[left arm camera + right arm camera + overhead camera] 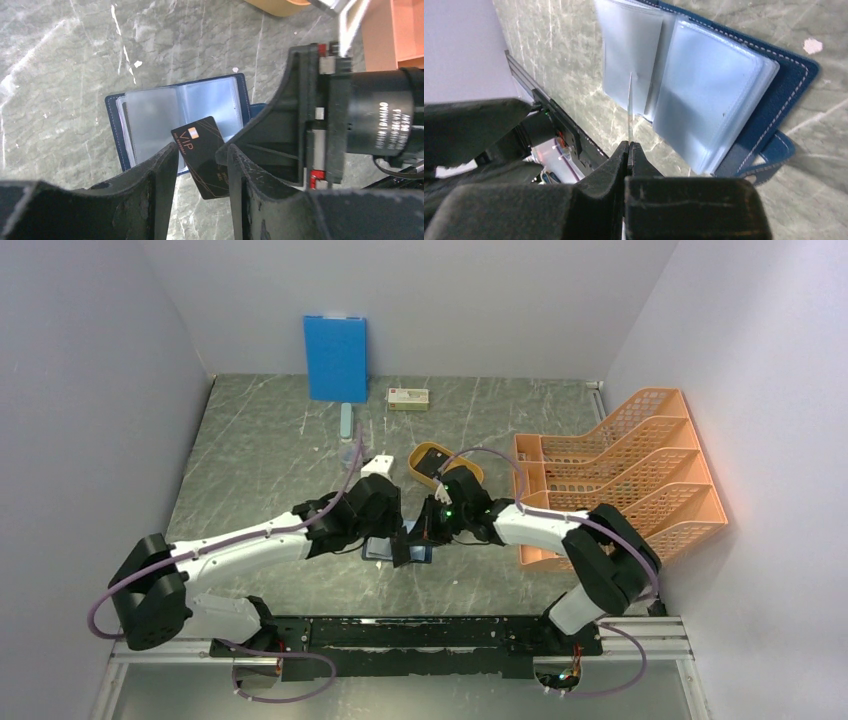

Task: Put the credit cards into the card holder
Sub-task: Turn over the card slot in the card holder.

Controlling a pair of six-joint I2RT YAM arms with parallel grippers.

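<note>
The card holder (pixel 150 115) lies open on the marble table, dark navy outside with clear bluish sleeves (pixel 704 95); its snap tab (pixel 774 155) sticks out to one side. A black VIP credit card (pixel 202 150) hangs over the holder's near edge. My right gripper (pixel 629 146) is shut on it, and its wrist view shows the card edge-on (pixel 630 110), pointing at the sleeves. My left gripper (pixel 200 155) is open just above the card, one finger on each side and a gap to both. In the top view the two grippers meet over the holder (pixel 385 548).
A yellow oval tray (pixel 462 462) with a dark card in it sits just behind the grippers. An orange file rack (pixel 630 470) fills the right side. At the back wall stand a bright blue board (pixel 336 358) and a small box (pixel 408 398).
</note>
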